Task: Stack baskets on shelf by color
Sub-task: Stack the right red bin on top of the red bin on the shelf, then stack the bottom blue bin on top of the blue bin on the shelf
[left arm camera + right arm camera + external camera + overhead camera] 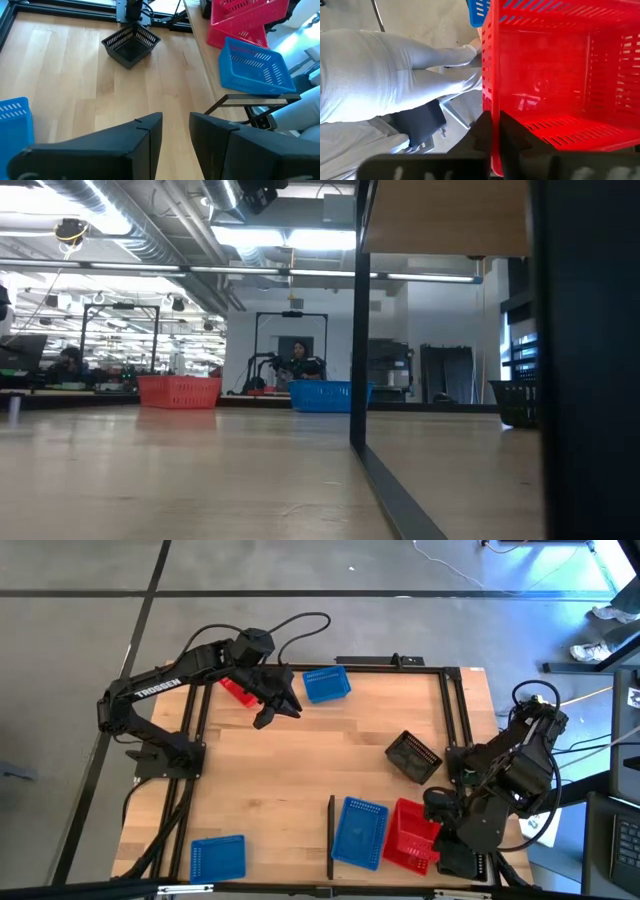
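**A:** Where are your grippers, taking the thin black bar (331,837) on the table (300,760) as landmark?

**B:** My right gripper (495,131) is on the far side of the bar from the lone blue basket (218,857). Its two fingers are pressed together on the rim of a red basket (555,75), so I hold this basket by one thin wall. In the high view the red basket (410,835) is tilted over another red one, next to a blue basket (359,832), which lies just beside the bar.

**A:** How do the baskets look?

**B:** All are small, shallow and rectangular, of plastic, with slotted lattice sides and a plain floor. The red one is bright and a little glossy inside.

**A:** And the left gripper (278,703)?

**B:** It hangs over the table well away from the bar, near the opposite edge. Its fingers (145,137) stand apart with a clear gap, and nothing is between them. Just beside it are another blue basket (326,684) and, partly hidden under my arm, a red one (236,690).

**A:** Any black basket?

**B:** One black basket (413,756), turned at an angle, sits alone on the same side of the bar as my right gripper, further from the table edge.
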You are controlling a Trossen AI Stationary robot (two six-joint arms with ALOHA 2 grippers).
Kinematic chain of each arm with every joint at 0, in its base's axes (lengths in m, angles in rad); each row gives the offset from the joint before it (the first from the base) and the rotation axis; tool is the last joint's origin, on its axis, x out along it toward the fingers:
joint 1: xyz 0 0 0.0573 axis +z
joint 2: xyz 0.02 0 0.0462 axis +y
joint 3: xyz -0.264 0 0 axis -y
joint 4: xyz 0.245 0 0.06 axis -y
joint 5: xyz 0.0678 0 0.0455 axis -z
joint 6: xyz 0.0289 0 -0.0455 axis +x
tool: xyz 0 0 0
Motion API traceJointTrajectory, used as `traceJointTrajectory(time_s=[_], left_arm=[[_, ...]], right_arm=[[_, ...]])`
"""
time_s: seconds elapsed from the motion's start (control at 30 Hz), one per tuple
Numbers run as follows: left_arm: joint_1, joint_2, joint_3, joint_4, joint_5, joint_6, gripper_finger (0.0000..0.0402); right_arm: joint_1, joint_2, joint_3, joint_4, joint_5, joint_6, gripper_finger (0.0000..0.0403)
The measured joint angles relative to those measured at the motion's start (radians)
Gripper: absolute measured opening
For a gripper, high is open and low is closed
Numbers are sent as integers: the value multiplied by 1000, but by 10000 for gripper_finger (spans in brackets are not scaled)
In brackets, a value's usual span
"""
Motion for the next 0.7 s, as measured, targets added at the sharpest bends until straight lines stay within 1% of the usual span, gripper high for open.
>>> traceJointTrajectory(time_s=[0.1,0.17,0.3,0.43,0.53,0.63,0.7], left_arm=[[0,0,0,0,0,0,89],[0,0,0,0,0,0,89],[0,0,0,-1,0,0,89],[0,0,0,-16,0,0,89],[0,0,0,-29,0,0,89],[0,0,0,-28,0,0,89],[0,0,0,-28,0,-3,89]], right_arm=[[0,0,0,0,0,-10,11],[0,0,0,0,6,-9,23],[0,0,0,0,56,-4,39],[0,0,0,0,85,-6,41],[0,0,0,0,85,-11,41],[0,0,4,-1,79,-49,41],[0,0,11,3,100,-64,41]])
